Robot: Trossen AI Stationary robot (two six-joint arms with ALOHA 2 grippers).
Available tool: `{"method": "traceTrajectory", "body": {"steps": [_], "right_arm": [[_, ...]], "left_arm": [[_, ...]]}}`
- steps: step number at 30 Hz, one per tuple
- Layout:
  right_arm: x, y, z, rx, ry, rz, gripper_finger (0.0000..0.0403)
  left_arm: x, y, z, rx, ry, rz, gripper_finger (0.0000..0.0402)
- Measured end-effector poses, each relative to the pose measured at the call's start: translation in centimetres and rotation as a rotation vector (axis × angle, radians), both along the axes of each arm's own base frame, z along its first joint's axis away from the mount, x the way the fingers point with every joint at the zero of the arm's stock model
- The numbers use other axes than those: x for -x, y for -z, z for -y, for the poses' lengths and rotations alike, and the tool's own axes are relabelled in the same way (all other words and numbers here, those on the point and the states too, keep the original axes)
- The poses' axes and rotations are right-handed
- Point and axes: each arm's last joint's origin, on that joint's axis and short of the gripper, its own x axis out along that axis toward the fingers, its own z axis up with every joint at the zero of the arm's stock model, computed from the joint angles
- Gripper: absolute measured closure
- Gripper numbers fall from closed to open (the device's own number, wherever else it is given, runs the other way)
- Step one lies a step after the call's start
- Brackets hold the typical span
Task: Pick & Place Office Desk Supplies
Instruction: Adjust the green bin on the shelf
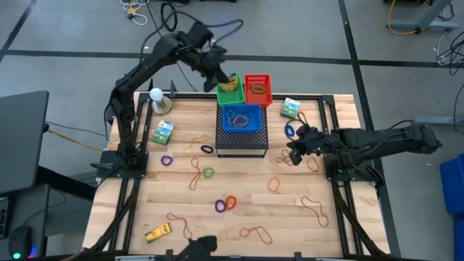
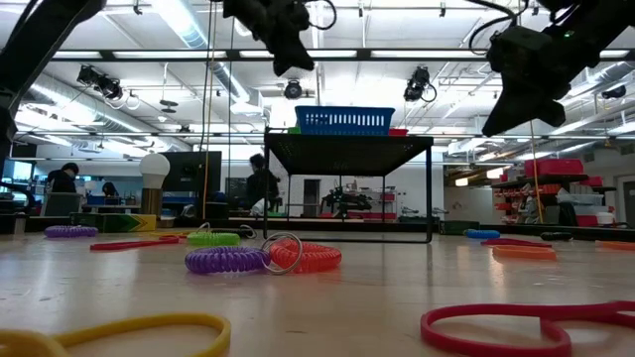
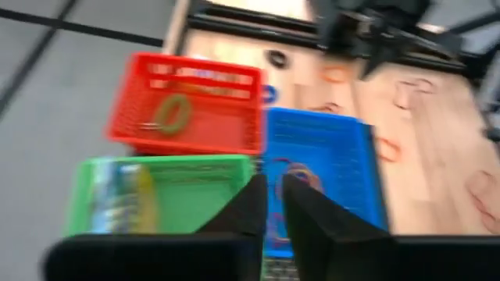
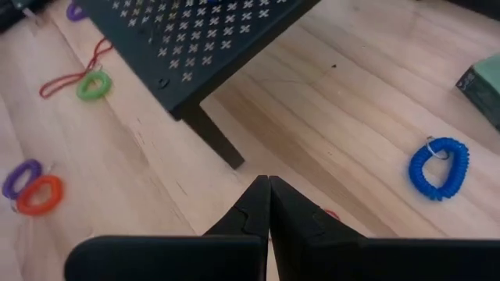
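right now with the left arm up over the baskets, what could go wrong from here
1. The left gripper hangs at the left edge of the green basket, so a drop could land outside it.
2. The right gripper sits shut beside the black mesh stand's leg; a sweep toward the blue coil ring might clip it.

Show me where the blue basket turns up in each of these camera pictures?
High view: the blue basket sits on the black mesh stand, at the table's far middle.
Low view: blue basket atop the stand, centre.
Left wrist view: blue basket beside the red basket and green basket.
Right wrist view: not visible; only the stand.
Shared landmark: the stand.
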Motion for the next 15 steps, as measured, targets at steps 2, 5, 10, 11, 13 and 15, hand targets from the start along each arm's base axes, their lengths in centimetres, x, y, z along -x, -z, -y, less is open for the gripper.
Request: {"method": "traceTrajectory", "body": {"steps": [2,5,10,11,13,15], "right_arm": [[0.0,-0.2,0.5,-0.020,0.003,0.005,0.0396],[-0.1,-0.5,1.1,-0.015,0.002,0.005,0.0399],[0.0,-0.9,2.1,0.012,0.014,0.002,0.0397],[0.0,-0.9,2.2,0.015,0.017,-0.001,0.0397],[0.1,-0.9,2.5,0.024,0.017,-0.006,0.0397],[0.1,-0.9,2.7,0.036,0.018,-0.013,0.0397]], "left_arm": [[-0.2,0.2,0.6,0.017,0.018,-0.020,0.0388],[-0.3,0.3,0.9,0.019,-0.025,-0.055,0.0394],[0.4,0.6,0.1,0.009,-0.191,-0.135,0.0393],[0.6,0.7,-0.1,0.012,-0.214,-0.152,0.0393],[0.7,1.2,-0.3,0.003,-0.254,-0.177,0.0393],[0.8,2.3,-0.4,0.001,-0.290,-0.190,0.0393]]}}
